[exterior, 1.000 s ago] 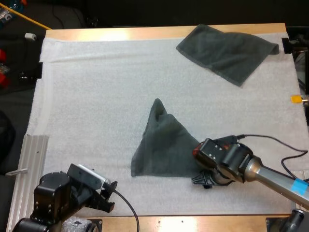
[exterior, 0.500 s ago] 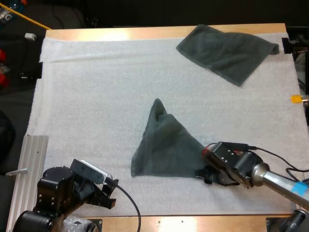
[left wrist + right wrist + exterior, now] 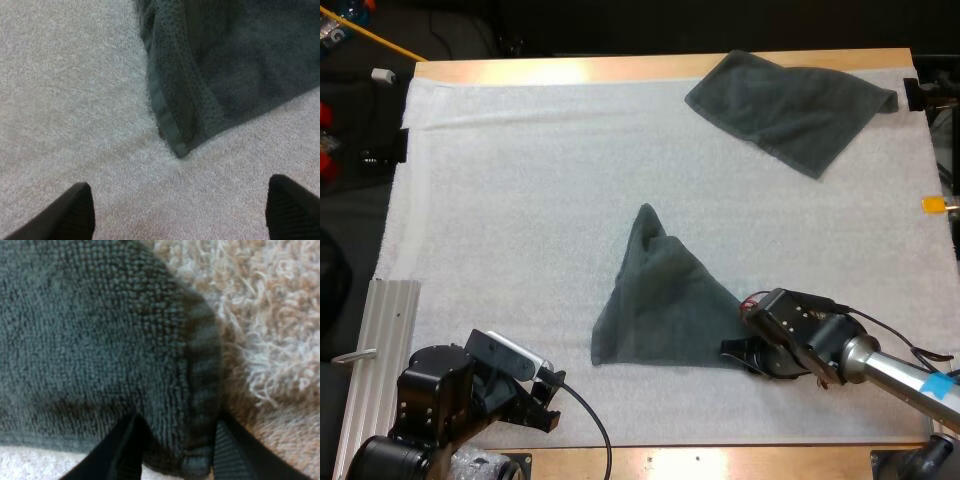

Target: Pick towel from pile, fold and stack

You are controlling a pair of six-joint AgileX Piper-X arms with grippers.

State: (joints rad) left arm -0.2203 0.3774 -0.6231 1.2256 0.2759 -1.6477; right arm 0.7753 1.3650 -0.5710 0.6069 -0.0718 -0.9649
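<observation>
A dark grey-green towel (image 3: 660, 300) lies in a rough triangle at the middle of the white mat (image 3: 520, 200). My right gripper (image 3: 738, 352) is at its near right corner. In the right wrist view the towel's hemmed corner (image 3: 150, 365) sits between the two black fingers (image 3: 120, 452), which press on it from both sides; the right gripper (image 3: 177, 455) is shut on it. My left gripper (image 3: 548, 400) is held high above the mat's near left. Its fingertips (image 3: 75, 210) stand wide apart, short of the towel's near left corner (image 3: 177, 142); the left gripper (image 3: 180, 215) is open.
A second dark towel (image 3: 790, 105) lies spread flat at the mat's far right corner. A ribbed metal rail (image 3: 380, 340) runs along the near left edge of the table.
My right gripper has dropped lower and settled on the towel's near right corner. The left arm has shifted slightly. The towel has not moved.
</observation>
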